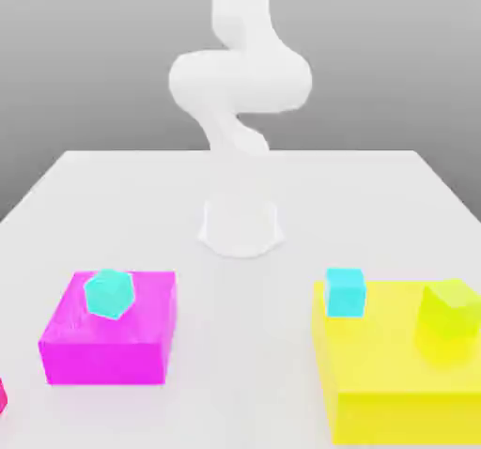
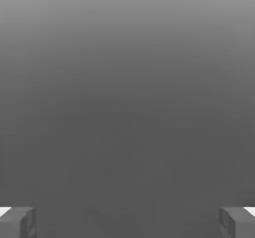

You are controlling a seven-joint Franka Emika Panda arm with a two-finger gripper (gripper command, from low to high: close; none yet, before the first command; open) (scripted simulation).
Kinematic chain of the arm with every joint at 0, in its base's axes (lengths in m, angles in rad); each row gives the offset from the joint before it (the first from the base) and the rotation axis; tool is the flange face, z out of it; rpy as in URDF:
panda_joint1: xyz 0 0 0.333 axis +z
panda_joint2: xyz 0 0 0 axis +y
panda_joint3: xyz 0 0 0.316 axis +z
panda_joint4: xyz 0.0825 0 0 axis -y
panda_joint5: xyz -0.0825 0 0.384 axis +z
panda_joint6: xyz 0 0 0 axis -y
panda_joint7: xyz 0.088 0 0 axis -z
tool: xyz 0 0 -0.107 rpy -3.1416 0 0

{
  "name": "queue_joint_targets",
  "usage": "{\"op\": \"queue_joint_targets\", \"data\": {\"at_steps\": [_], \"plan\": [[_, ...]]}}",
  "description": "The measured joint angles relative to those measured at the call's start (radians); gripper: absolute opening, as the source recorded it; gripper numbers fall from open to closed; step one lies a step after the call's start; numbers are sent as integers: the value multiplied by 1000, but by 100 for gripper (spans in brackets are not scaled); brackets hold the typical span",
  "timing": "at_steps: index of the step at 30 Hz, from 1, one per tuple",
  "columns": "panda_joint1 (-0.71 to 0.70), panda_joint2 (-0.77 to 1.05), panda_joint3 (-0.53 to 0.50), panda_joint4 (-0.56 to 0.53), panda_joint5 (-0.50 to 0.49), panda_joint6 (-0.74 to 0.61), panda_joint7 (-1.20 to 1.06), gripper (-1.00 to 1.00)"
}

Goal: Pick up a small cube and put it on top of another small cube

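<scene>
the step in hand looks like the very start: reaching for the small cube, nothing gripped yet. that pink cube sits on the table just past the large magenta block, off its near corner toward the exterior view's left, half cut off by the frame edge. a teal cube rests on top of the magenta block. well away from the block, toward the exterior view's right, a yellow block carries a cyan cube and a yellow-green cube.

to do this well, i'd say the hand should come over above the pink cube, clear of the magenta block's side, line its fingers with two flat faces, then drop straight down. the cube is small, so the grip should land on its middle or it may twist out. which cube is meant as the base i can't tell; the teal one is closest, and it sits tilted, so a gentle, centred placing would matter.

the arm stands behind the magenta block, coiled up over its base in the middle of the table. in the hand view the gripper is spread wide, its fingertips far apart with nothing between them, looking out at plain grey, not down at the table.
</scene>
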Motion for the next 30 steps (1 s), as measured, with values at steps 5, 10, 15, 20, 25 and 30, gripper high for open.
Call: {"op": "queue_joint_targets", "data": {"at_steps": [5,10,15,20,25,30], "plan": [[-101,188,2,19,-20,45,150,0],[-184,369,-13,36,-40,89,298,0],[-249,550,-47,54,-50,134,437,0],[-333,731,-84,72,-32,178,557,0],[-378,913,-119,90,19,223,654,0],[-437,1097,-148,108,106,265,726,0]]}}
